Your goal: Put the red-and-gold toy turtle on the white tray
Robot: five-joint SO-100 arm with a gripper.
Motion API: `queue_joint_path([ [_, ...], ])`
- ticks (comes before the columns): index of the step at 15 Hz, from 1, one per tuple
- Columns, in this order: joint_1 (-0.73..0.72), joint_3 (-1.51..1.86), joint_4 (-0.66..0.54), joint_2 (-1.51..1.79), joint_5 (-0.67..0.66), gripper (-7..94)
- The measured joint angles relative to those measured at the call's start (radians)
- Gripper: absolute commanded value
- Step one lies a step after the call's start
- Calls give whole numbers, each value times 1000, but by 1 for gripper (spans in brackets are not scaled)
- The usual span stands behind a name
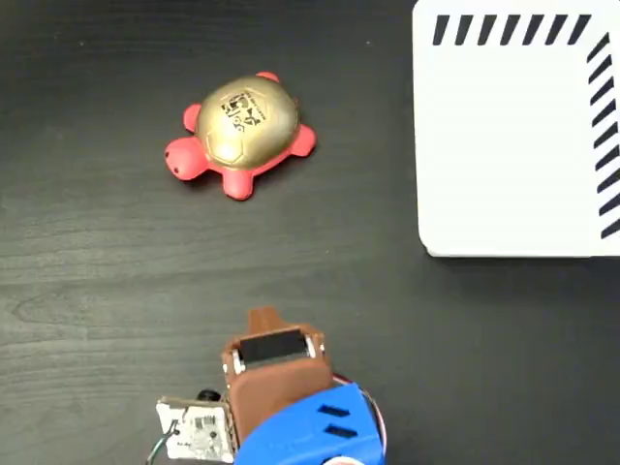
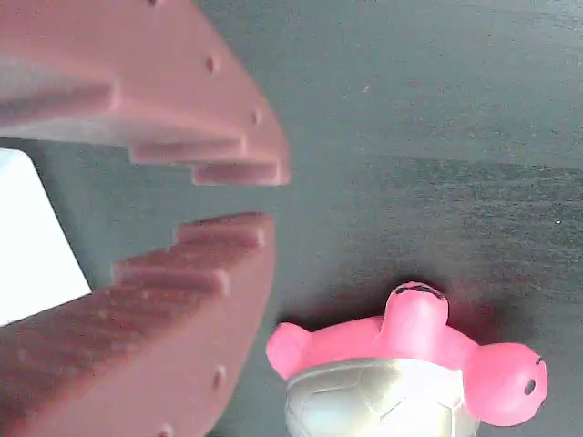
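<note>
Gold-shelled toy turtle sits untouched, so we're at the approach: gripper slightly parted, empty, needs lowering over it before the white tray.

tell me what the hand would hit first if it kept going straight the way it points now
Probably bare table: in the wrist view the hand aims past the turtle, which sits off to one side. Depth is unclear.

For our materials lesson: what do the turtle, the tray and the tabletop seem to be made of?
Red-and-gold toy turtle: probably soft rubber or foam, matte coral body with rounded puffy limbs, metallic gold shell with sheen. White tray: likely smooth plastic, evenly white with printed black stripes. Table: dark wood or wood-look laminate, showing grain.
</note>
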Motion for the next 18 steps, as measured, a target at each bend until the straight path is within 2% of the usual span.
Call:
queue_joint_path([
  [15, 0, 0, 0, 0, 0, 0],
  [17, 0, 0, 0, 0, -9, 6],
  [18, -3, 0, 0, 0, -15, 0],
])
